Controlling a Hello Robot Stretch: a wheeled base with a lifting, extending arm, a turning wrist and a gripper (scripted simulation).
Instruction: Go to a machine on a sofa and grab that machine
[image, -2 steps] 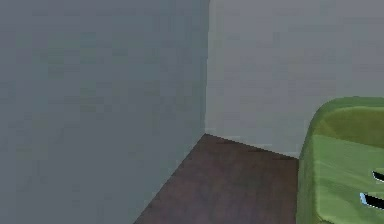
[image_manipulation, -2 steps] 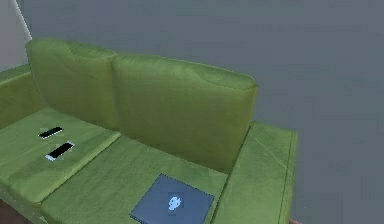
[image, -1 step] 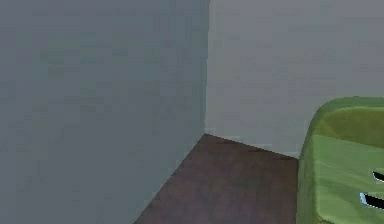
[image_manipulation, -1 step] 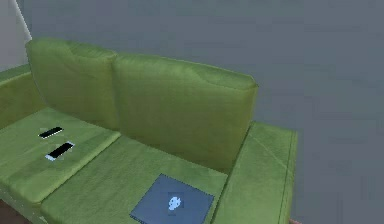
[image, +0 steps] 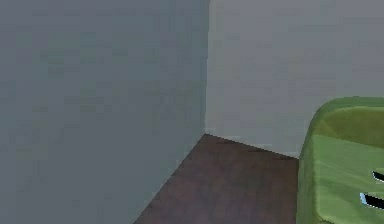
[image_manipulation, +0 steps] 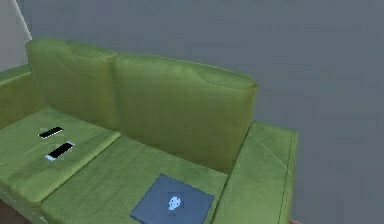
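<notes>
— Sofas first: how many?
— One green sofa (image_manipulation: 180, 100) with two back cushions. Its arm (image: 345, 140) juts in at the forward view's right.
— What's lying on it?
— One laptop (image_manipulation: 172, 203), flat, grey-blue, lid down. It's on the sofa's seat cushion toward the arm side view's right, beside the armrest. Two small dark flat things sit on the sofa's other seat cushion, one (image_manipulation: 51, 131) just behind the other (image_manipulation: 60, 151).
— Gripper?
— Cannot tell how it stands.
</notes>
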